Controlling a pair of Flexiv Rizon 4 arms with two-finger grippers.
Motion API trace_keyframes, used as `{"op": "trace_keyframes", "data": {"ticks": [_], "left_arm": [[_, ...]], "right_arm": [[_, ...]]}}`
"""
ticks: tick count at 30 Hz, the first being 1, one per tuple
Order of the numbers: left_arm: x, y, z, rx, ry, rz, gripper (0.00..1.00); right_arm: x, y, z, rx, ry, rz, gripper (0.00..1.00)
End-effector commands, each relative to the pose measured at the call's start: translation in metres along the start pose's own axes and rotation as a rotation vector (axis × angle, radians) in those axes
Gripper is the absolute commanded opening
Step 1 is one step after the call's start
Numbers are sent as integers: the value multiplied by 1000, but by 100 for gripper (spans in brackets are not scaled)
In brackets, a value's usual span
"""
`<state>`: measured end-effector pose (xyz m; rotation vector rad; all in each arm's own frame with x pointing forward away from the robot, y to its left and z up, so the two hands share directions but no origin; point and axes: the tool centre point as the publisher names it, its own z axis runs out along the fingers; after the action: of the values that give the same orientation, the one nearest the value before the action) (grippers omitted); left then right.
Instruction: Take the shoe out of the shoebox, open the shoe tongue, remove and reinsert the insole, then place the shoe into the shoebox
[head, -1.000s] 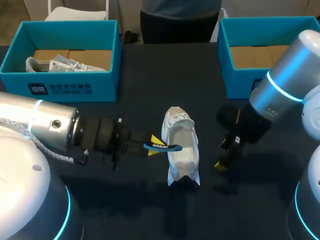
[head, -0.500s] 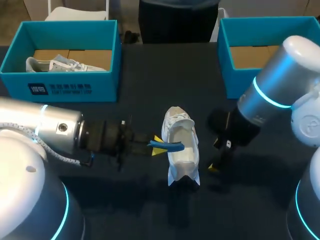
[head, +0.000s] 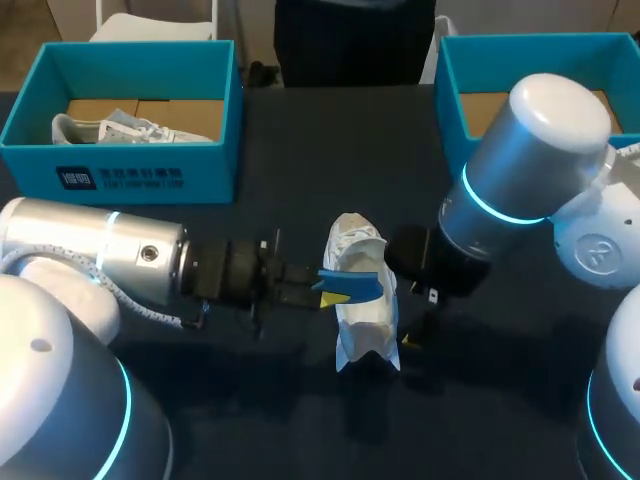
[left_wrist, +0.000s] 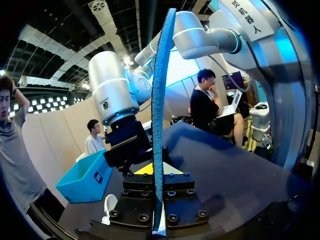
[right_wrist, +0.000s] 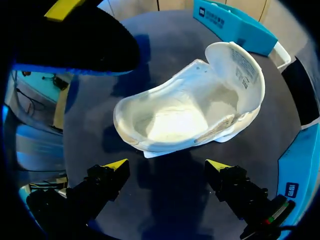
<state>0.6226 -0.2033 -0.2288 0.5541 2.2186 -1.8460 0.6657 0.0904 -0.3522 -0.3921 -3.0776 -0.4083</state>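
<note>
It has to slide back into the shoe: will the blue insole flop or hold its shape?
Probably holds its shape: the blue insole juts from the left gripper over the white shoe without drooping. Edge-on in the left wrist view it looks very thin, so it likely bends when pushed, and is likely light.

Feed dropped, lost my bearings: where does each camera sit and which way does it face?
Head view: above and behind, looking down on the table; both arms flank the shoe.
Left wrist view: from that wrist, along its jaws, shut on the edge-on insole, toward the right arm.
Right wrist view: from that wrist, down past its open jaws onto the shoe.
All three show the insole.
</note>
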Motion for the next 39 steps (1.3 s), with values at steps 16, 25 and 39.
{"op": "trace_keyframes", "data": {"ticks": [16, 25, 39], "left_arm": [[0, 17, 19, 38, 25, 6, 0], [-3, 20, 28, 43, 28, 11, 0], [-10, 26, 36, 54, 47, -9, 0]], "right_arm": [[-2, 11, 5, 24, -13, -62, 100], [-2, 11, 6, 21, -9, -65, 100], [-2, 11, 6, 21, -9, -65, 100]]}}
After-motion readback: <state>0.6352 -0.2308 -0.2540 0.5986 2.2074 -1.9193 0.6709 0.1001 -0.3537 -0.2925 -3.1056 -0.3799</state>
